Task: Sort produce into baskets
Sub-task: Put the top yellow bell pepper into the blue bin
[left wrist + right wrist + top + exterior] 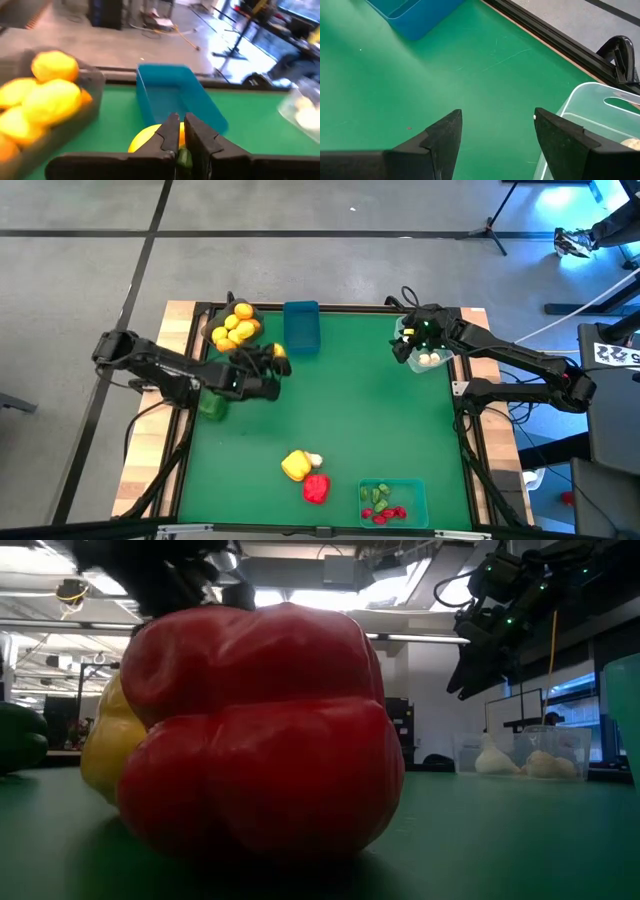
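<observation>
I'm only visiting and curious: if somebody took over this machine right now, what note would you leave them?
Left gripper: fingers shut on a yellow fruit's stem, beside the grey basket heaped with yellow fruits.
Right gripper: open, empty, by the clear basket with white garlic pieces.
Blue basket: looks empty.
Teal basket: small red and green bits.
Left to sort: yellow pepper, red pepper, a white piece, green pepper.

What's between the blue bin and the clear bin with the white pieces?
Only bare green mat lies between the blue plastic bin and the clear plastic bin, seen in the high view.
</observation>
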{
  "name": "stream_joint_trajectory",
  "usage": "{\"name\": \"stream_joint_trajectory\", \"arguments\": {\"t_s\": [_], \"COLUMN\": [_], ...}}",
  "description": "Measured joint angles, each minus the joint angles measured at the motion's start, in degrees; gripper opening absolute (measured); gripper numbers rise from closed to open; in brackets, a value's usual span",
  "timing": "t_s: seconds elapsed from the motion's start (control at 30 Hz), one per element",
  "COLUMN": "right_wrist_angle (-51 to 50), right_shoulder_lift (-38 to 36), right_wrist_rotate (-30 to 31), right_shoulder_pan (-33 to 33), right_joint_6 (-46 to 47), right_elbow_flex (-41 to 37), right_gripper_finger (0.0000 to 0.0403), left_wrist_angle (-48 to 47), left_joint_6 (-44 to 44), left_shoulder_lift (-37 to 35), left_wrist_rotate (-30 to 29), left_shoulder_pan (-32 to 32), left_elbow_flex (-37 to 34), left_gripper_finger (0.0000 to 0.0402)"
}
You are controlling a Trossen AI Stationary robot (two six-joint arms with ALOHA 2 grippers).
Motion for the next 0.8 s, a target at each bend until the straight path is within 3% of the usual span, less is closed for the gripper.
{"name": "stream_joint_trajectory", "arguments": {"t_s": [0.17, 0.27, 0.37, 0.5, 0.67, 0.8], "right_wrist_angle": [0.0, 0.0, 0.0, 0.0, 0.0, 0.1], "right_shoulder_lift": [0.0, 0.0, 0.0, 0.0, 0.0, 0.0], "right_wrist_rotate": [0.0, 0.1, 0.6, 1.4, 1.5, 2.3], "right_shoulder_pan": [0.0, 0.0, 0.0, 0.0, 0.0, 0.0], "right_joint_6": [0.1, 0.7, 1.5, 1.5, 1.5, 1.5], "right_elbow_flex": [0.0, 0.0, 0.0, 0.0, 0.0, 0.0], "right_gripper_finger": [0.0244, 0.0243, 0.0243, 0.0243, 0.0244, 0.0244], "left_wrist_angle": [14.9, 28.0, 35.6, 39.0, 48.8, 56.4], "left_joint_6": [19.2, 35.1, 45.3, 50.3, 56.0, 56.4], "left_shoulder_lift": [-0.8, -0.2, 0.5, 0.4, 2.8, 7.4], "left_wrist_rotate": [3.8, 13.1, 21.5, 29.8, 45.6, 50.3], "left_shoulder_pan": [10.2, 16.9, 23.8, 32.4, 40.5, 42.8], "left_elbow_flex": [0.0, 0.1, 0.1, 0.1, 0.1, 0.1], "left_gripper_finger": [0.0012, 0.0008, 0.0013, 0.0015, 0.0008, 0.0012]}}
